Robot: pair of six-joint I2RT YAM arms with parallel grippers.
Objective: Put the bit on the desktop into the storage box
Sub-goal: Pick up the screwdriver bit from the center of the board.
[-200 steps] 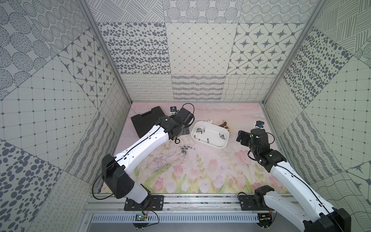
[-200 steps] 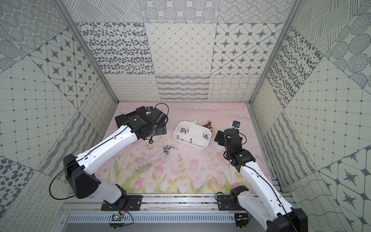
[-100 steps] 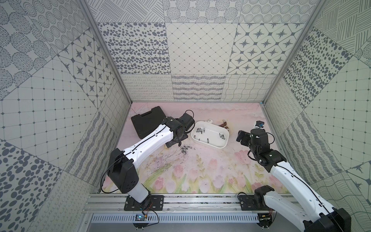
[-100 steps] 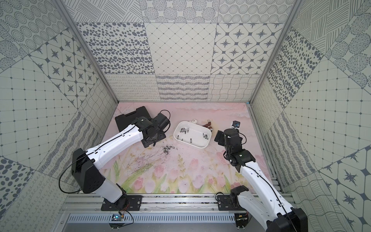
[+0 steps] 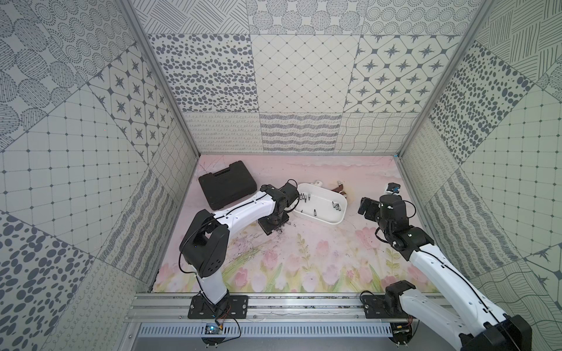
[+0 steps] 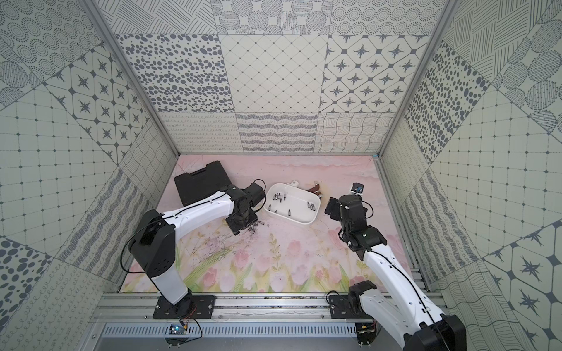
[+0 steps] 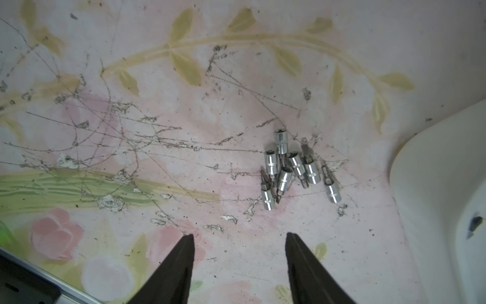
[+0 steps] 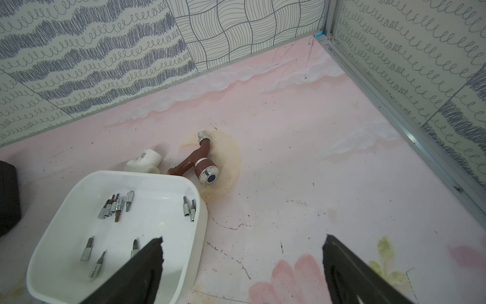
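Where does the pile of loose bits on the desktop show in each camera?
Top view: pile of loose bits off the storage box's lower-left corner.
Top view: pile, same place.
Left wrist: pile right of centre.
Right wrist: not in it.
Shared landmark: the storage box, in all four.

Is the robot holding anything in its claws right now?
No. The left gripper is open and empty near the loose bits; the right gripper is open and empty too.

Seven bits (image 7: 295,163) lie on the desktop (image 7: 236,105), roughly ten in one storage box (image 8: 201,226), one case (image 5: 226,184), one faucet (image 8: 203,168), one elbow (image 8: 146,160).
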